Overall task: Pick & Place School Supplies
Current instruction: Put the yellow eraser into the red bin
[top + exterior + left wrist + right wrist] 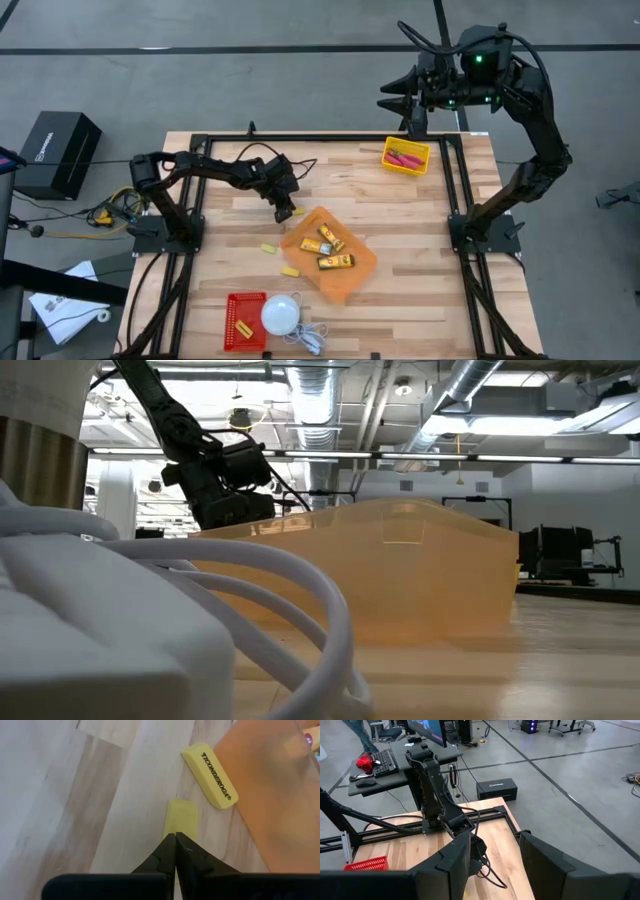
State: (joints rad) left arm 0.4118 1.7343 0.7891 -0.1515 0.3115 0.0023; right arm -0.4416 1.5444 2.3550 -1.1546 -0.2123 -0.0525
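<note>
- Left gripper down over the table, fingertips pressed together with nothing between them, tips right at the near end of a plain yellow eraser lying flat on the wood.
- Second yellow eraser, printed with dark lettering, just beyond the first, angled, one end right at the edge of the orange tray.
- From above: same gripper at the tray's left corner; three orange-yellow packets inside the tray; two more small yellow blocks on bare wood to the tray's left and lower left, well apart from the gripper.
- Pink-handled tools in the yellow bin at the far right of the table.
- Right gripper raised beyond the table's far edge, fingers standing apart, holding nothing.
- From above: red bin and white dome with cord at the near edge.
- Left wrist camera only: lettering on the eraser and closeness of tips to the plain block, not readable from above.
- Low camera: translucent tray wall, white cord close up, left arm behind; erasers hidden.
</note>
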